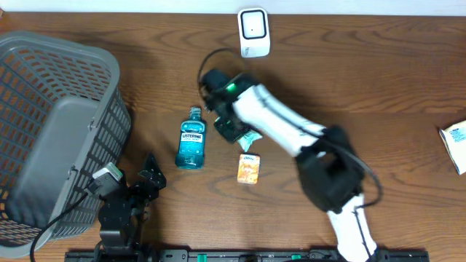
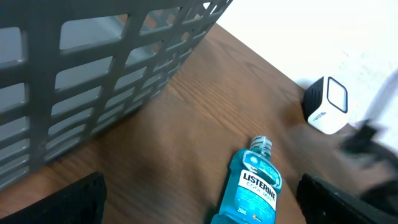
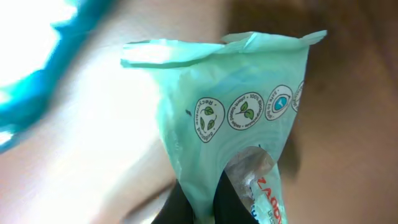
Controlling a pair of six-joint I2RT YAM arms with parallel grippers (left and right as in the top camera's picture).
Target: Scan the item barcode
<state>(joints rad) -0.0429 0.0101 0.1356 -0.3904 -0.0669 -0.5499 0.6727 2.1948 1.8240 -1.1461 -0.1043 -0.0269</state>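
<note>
My right gripper is shut on a pale green plastic packet just right of the Listerine bottle. In the right wrist view the packet fills the frame, its lower edge pinched between the black fingers of the gripper. The white barcode scanner stands at the table's back edge, beyond the packet. My left gripper rests open near the front left. In its wrist view the left gripper holds nothing, and the bottle and scanner lie ahead.
A large grey basket fills the left side, with its wall close to the left gripper. A small orange box lies just in front of the right gripper. A white and blue package sits at the right edge.
</note>
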